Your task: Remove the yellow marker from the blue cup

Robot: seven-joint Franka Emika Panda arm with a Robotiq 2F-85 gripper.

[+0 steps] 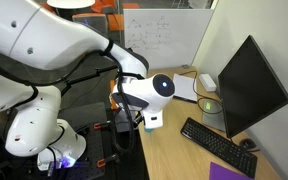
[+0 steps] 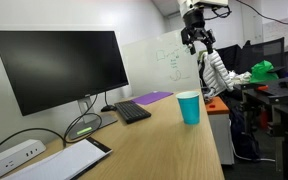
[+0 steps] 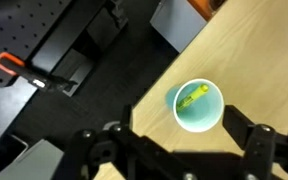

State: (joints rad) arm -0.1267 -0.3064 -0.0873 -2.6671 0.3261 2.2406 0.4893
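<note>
The gripper [image 2: 197, 44] hangs high above the blue cup [image 2: 188, 107], spread wide and empty, so the reach is only beginning. The yellow marker [image 3: 194, 97] leans inside the cup. Next comes a straight descent to pinch it, and the cup stands near the worktop [image 2: 154, 140] edge with open air above.

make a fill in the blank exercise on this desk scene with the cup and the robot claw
1. The thin bright-yellow marker lies ___ the small teal-blue round cup.
2. The robot's black claw hangs high ___ that cup, touching nothing.
3. Its jaws stand ___.
4. The flat pad beside the black keyboard is coloured ___.
Missing words: inside; above; open; purple.
</note>
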